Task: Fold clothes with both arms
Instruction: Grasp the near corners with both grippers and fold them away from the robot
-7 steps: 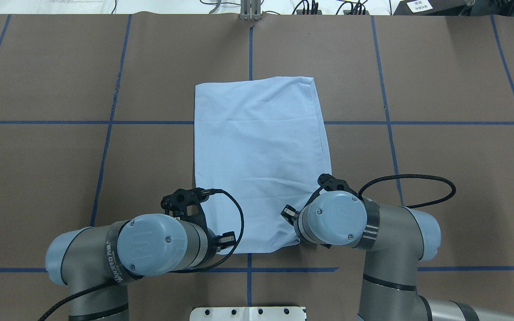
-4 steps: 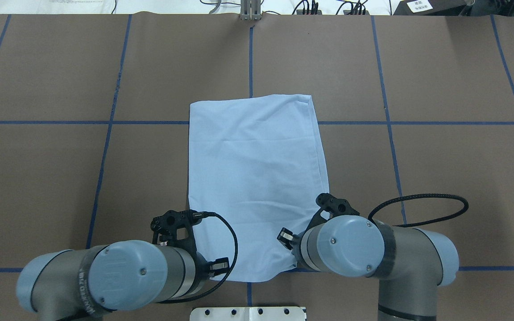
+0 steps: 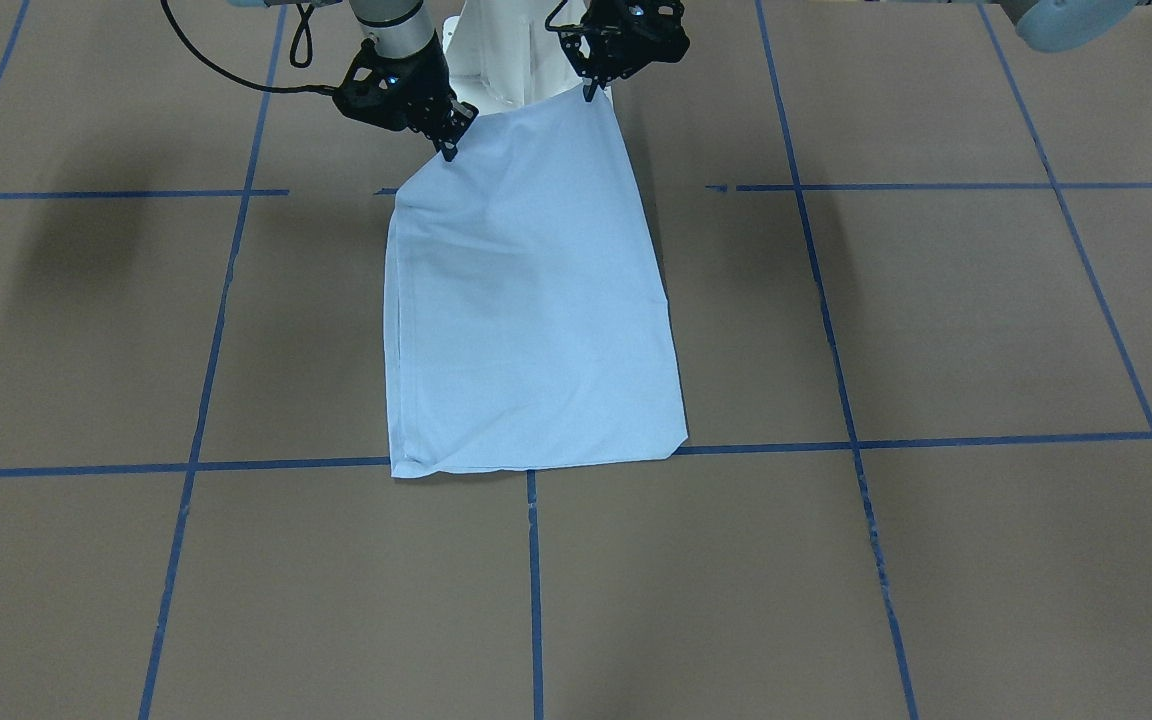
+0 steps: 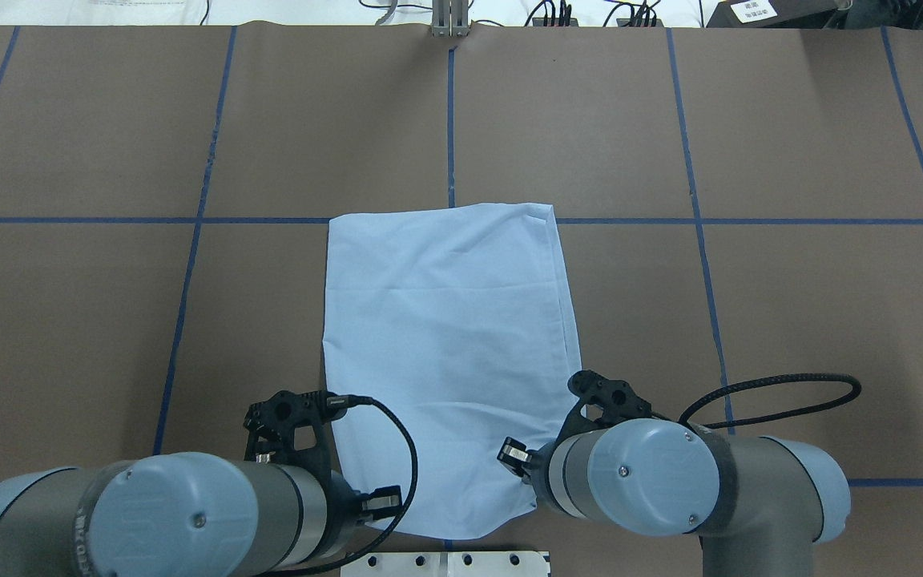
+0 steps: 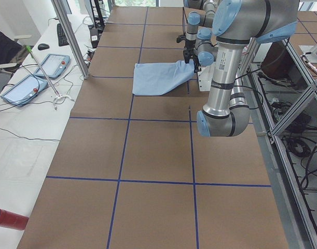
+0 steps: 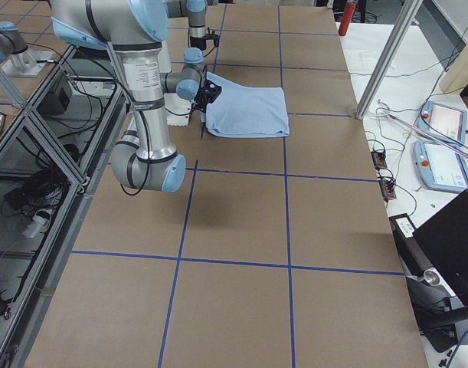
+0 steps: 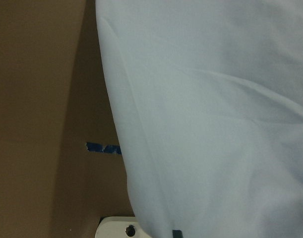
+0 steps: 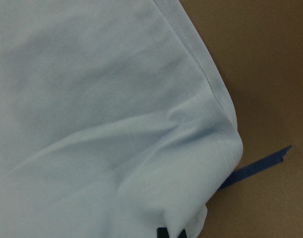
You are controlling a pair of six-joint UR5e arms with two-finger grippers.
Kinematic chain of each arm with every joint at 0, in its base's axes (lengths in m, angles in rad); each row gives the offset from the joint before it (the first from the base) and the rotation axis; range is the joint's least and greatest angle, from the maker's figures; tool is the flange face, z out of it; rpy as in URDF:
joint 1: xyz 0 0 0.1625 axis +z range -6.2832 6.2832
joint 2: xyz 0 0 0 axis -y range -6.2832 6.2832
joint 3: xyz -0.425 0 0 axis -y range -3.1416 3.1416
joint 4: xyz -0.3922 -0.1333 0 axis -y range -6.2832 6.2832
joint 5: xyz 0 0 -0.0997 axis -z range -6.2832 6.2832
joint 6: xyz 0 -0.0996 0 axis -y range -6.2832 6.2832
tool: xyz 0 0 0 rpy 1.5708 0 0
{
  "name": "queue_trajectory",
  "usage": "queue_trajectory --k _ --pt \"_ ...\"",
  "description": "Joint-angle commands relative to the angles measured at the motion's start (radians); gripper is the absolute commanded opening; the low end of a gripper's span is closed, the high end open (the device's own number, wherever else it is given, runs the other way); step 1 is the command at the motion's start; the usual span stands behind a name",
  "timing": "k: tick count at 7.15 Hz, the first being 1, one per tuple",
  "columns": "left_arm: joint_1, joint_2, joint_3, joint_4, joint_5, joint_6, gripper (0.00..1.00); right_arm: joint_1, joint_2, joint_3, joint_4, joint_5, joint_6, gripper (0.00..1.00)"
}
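Left fingers (image 3: 590,94), right fingers (image 3: 449,151) pinch T-shirt (image 3: 526,320) (near corners).

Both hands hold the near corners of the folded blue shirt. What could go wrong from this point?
1. The left hand and right hand pinch only the corner tips of the light blue folded T-shirt; one corner may slip out.
2. The shirt's near edge hangs close to the white base plate, so it might catch there.
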Motion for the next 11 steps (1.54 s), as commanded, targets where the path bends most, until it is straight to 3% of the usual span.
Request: queue_trajectory --k 1,2,4,6,8,11 --pt "-0.135 -0.073 0.126 -0.049 -0.001 0.009 0.0 0.109 0.003 -0.085 0.169 -0.004 -0.033 0.0" --pt "-0.209 -0.087 0.166 -0.081 -0.004 0.009 0.0 0.161 0.02 -0.157 0.227 -0.004 -0.033 0.0" --pt "-0.3 -0.107 0.324 -0.211 -0.004 0.024 0.0 0.246 0.141 -0.316 0.231 0.0 -0.033 0.0" --pt "-0.36 -0.119 0.434 -0.343 -0.006 0.046 0.0 0.309 0.176 -0.346 0.234 0.006 -0.037 0.0" --pt "-0.381 -0.124 0.445 -0.37 -0.009 0.044 0.0 0.347 0.191 -0.37 0.231 0.032 -0.036 0.0" --pt "-0.406 -0.182 0.532 -0.372 -0.007 0.036 0.0 0.382 0.319 -0.559 0.234 0.084 -0.04 0.0"
